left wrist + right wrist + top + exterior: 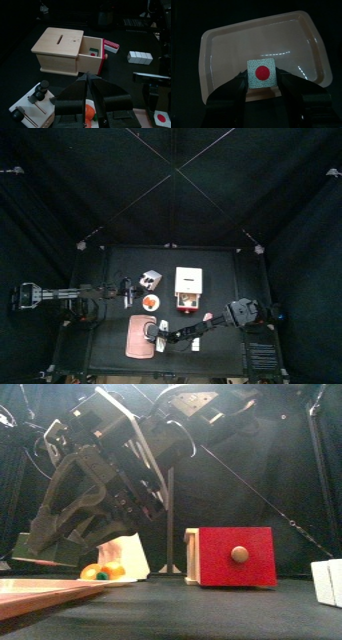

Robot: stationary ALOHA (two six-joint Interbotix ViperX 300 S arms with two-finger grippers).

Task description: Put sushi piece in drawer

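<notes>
The drawer point(92, 54) is already pulled open, with something seen inside; the sushi piece point(261, 73) is gripped between the right tool's point(261, 80) jaws above the pink tray point(221, 55); carrying and release remain; the left tool's point(92, 92) jaws appear closed, holding nothing.

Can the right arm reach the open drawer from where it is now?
Probably yes. The right tool, holding the sushi piece over the pink tray, seems close to the open drawer, with nothing visibly between them.
</notes>
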